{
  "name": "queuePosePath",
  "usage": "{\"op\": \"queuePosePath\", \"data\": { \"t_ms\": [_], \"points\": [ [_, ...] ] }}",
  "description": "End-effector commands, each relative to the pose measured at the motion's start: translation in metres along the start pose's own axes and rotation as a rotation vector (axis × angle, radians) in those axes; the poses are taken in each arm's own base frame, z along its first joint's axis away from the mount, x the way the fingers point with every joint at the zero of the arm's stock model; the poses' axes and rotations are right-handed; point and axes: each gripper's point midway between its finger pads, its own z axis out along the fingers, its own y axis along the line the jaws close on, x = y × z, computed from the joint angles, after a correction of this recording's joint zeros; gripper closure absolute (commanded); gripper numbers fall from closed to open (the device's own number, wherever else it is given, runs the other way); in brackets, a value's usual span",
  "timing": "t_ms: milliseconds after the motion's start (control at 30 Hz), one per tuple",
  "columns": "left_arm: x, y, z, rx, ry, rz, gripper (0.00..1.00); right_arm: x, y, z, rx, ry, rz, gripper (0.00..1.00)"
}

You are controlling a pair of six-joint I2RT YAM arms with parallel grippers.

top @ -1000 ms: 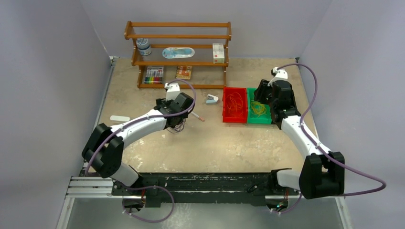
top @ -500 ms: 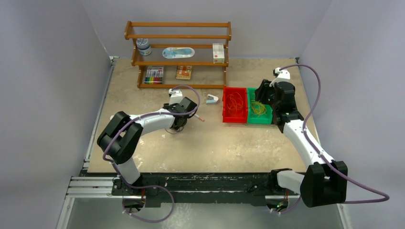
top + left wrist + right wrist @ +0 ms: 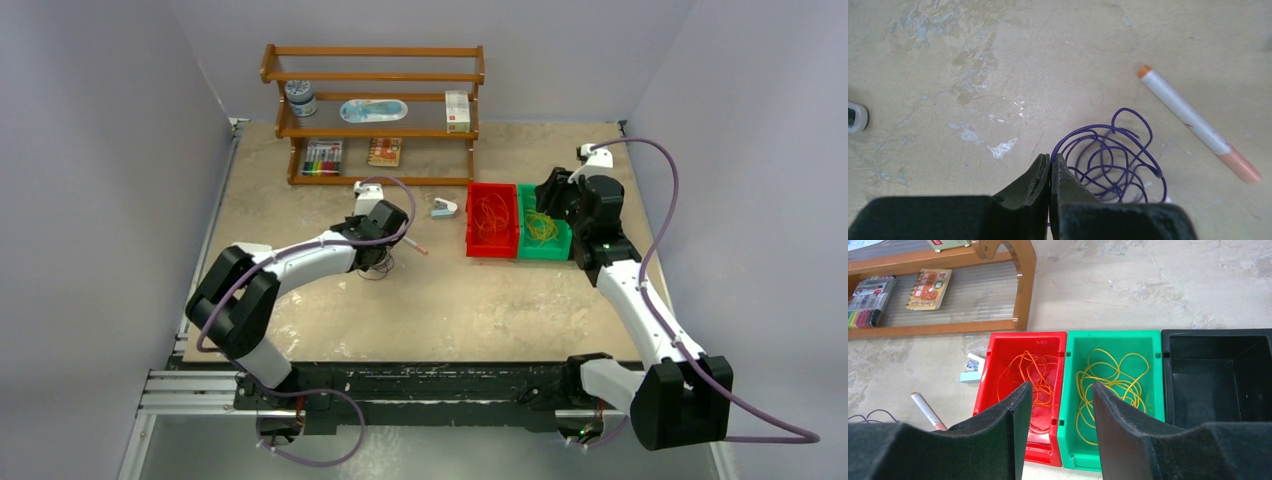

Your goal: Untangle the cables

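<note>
Bare surface point(image 3: 480, 310) fills mid-frame. At right, the red bin point(image 3: 1028, 334) holds orange cables point(image 3: 1035, 375), the green bin point(image 3: 1113, 333) yellow cables point(image 3: 1110, 377); the right end effector point(image 3: 1062, 390) hangs over both, jaws apart. The left end effector point(image 3: 1050, 162), jaws together, meets the left edge of the purple cable point(image 3: 1105, 155), pen point(image 3: 1193, 122) nearby.

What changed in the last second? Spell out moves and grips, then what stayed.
The left tool edged slightly right and shut at the edge of the purple cable; whether a strand is pinched is unclear. The elbow of the right arm slid toward the near edge. Unchanged: right tool open near the red bin and green bin, orange cable, yellow cable, white pen.
</note>
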Motion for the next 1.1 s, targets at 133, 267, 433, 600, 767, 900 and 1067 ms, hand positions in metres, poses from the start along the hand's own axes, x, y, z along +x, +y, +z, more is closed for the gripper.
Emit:
{"op": "queuePosePath", "data": {
  "t_ms": [133,267,433,600,767,900,1067],
  "points": [
    [-0.008,-0.078,-0.084,0.464,-0.083,0.150,1.00,-0.024,0.017,-0.004,-0.095,-0.089,-0.033,0.49],
    [0.020,-0.087,-0.091,0.525,-0.030,0.197,1.00,-0.024,0.022,-0.005,-0.125,-0.092,-0.038,0.48],
    [0.025,-0.072,-0.086,0.467,-0.046,0.135,0.79,-0.025,0.026,-0.010,-0.150,-0.106,-0.044,0.46],
    [0.008,-0.065,-0.092,0.452,-0.103,0.055,0.56,-0.032,0.026,-0.019,-0.151,-0.143,-0.051,0.42],
    [-0.006,-0.053,-0.093,0.452,-0.132,-0.039,0.45,-0.035,0.025,-0.022,-0.143,-0.155,-0.047,0.39],
    [-0.021,-0.036,-0.093,0.471,-0.150,-0.135,0.34,-0.035,0.023,-0.023,-0.132,-0.158,-0.048,0.38],
    [-0.044,-0.015,-0.098,0.487,-0.194,-0.239,0.30,-0.043,0.024,-0.029,-0.133,-0.188,-0.053,0.35]
  ]
}}
